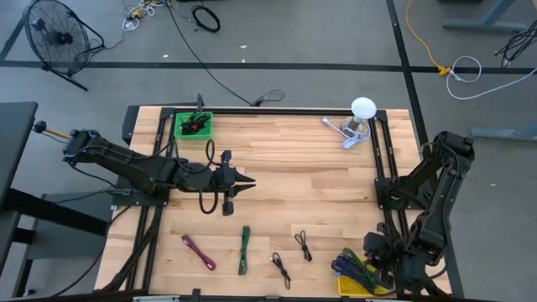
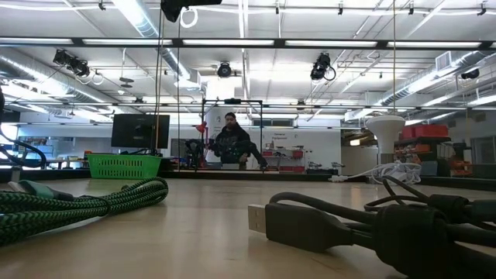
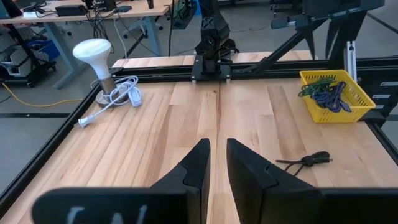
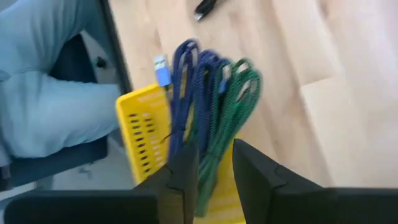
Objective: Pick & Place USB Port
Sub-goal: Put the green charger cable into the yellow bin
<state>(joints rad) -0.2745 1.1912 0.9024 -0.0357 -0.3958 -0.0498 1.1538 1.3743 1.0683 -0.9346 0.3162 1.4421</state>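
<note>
Several USB cables lie along the table's near side: a pink one, a green braided one and two black ones. A yellow basket at the near right corner holds blue and green cable bundles that hang over its rim. My right gripper is well above that basket, part open and holding nothing. My left gripper hovers over the table's middle, part open and holding nothing. The green braided bundle lies in the basket, below my right gripper's two fingers. The bundle's looped end reaches past the basket rim toward the tabletop, beside the blue bundle. The picture is smeared.
A green basket stands at the far left corner. A white lamp with its white cord stands at the far right. Black frame rails run along the table edges. A person sits in the room behind.
</note>
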